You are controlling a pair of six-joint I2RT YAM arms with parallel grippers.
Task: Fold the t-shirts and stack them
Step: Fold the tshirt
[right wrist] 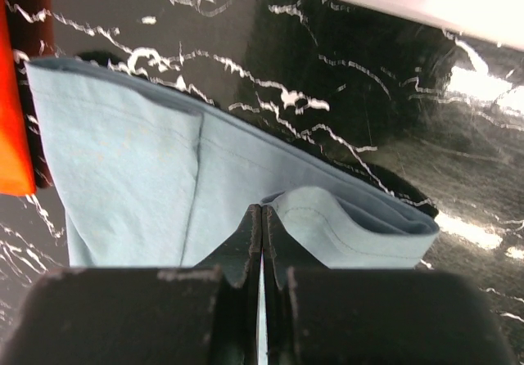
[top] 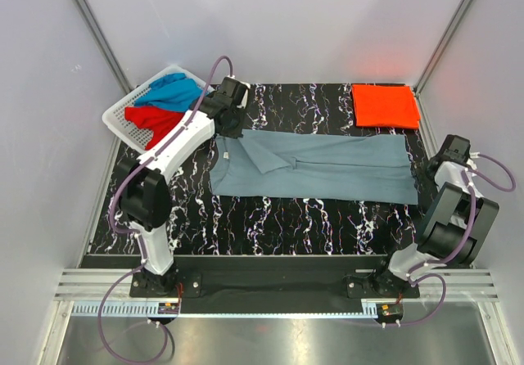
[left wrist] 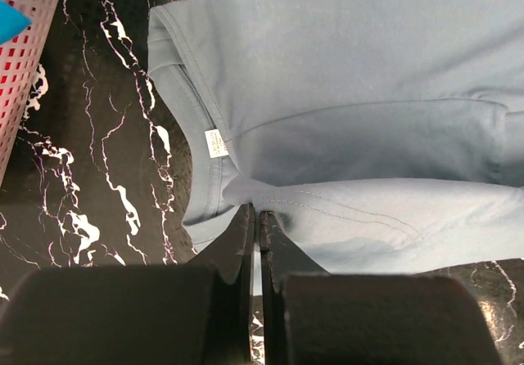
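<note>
Grey-blue cloth t-shirt (top: pixel 327 168) lies stretched as a long band across the middle of the black white-veined table (top: pixel 270 218), collar to the left, hem to the right, its sides already turned in over the body. White slotted plastic basket (top: pixel 119 119) sits at the far left corner, holding a bright blue t-shirt (top: pixel 172 95) and a red t-shirt (top: pixel 155 121), both unfolded. An orange-red t-shirt (top: pixel 385 105), folded square, rests at the far right corner, just beyond the hem.

The left gripper (left wrist: pixel 257 214) has its jaws clenched on the cloth just beside the collar. The right gripper (right wrist: pixel 260 209) is pinched on the hem, where a small loop of fabric rises beside the tips.

This looks like the crosswise fold about to start. It calls for one end to be lifted and carried over the other with the edges kept square.

Bare table shows along the near side, giving room. The basket crowds the left arm, and the hem's far corner is close to the orange-red stack.
</note>
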